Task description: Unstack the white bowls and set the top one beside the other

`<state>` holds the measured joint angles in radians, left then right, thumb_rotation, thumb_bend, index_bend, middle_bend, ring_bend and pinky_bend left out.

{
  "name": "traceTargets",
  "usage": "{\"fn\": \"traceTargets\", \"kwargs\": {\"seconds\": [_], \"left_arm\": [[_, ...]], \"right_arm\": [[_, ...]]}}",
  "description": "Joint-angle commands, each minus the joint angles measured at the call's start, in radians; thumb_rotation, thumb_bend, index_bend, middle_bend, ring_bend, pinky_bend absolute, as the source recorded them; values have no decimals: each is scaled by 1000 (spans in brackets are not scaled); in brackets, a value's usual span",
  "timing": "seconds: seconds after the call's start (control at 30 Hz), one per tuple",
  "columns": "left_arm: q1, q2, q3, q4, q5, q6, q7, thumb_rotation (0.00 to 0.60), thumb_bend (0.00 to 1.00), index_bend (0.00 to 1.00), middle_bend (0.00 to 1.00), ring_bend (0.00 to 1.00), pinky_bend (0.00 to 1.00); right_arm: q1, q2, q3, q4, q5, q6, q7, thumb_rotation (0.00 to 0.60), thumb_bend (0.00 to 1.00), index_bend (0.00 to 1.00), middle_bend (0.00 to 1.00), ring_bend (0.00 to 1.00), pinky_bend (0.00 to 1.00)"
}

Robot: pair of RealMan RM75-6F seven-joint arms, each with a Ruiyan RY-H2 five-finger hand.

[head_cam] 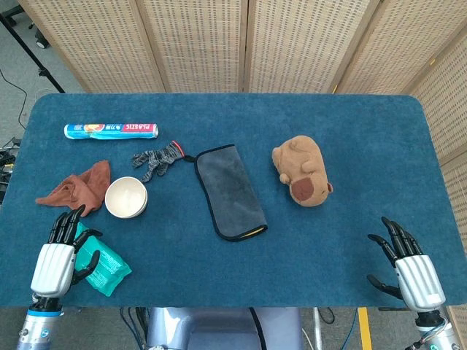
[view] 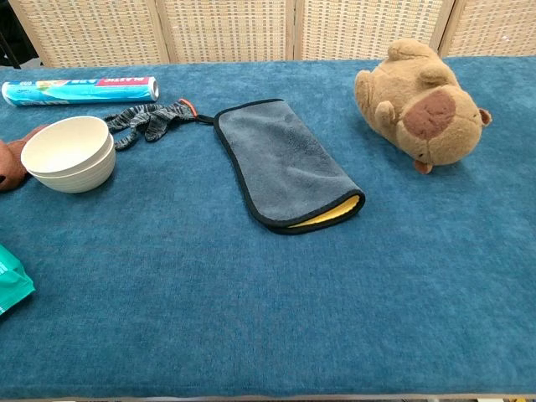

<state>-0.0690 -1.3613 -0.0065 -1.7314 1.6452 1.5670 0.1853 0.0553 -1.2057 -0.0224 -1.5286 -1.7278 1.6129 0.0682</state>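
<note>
Two white bowls (head_cam: 126, 197) sit nested one inside the other on the blue table, left of centre; the chest view shows the stack (view: 69, 153) at its left edge with both rims visible. My left hand (head_cam: 60, 255) hovers at the near left edge, just below and left of the bowls, fingers apart and holding nothing. My right hand (head_cam: 408, 266) is at the near right corner, far from the bowls, fingers spread and empty. Neither hand shows in the chest view.
A rust-brown cloth (head_cam: 79, 185) lies left of the bowls. A green packet (head_cam: 102, 262) rests beside my left hand. Behind are a grey glove (head_cam: 157, 160) and a plastic-wrap roll (head_cam: 111, 131). A grey folded cloth (head_cam: 230, 191) and a brown plush toy (head_cam: 300, 171) occupy the middle and right.
</note>
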Motion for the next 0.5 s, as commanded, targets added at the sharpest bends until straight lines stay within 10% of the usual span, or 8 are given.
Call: {"fn": "traceTargets", "kwargs": {"seconds": [0.03,0.5], "left_arm": [[1,2,0,-3,2,3,-1,600,392,402,0,0,54],[0,6,-3,-4,3,6,-10,600,392,402,0,0,54]], "right_arm": [[-1,1,-1,-1,-3,2,0,600,156,217,0,0,152],[-2,3,-1,-4,1,-1,-1,600,156,217,0,0,152]]}}
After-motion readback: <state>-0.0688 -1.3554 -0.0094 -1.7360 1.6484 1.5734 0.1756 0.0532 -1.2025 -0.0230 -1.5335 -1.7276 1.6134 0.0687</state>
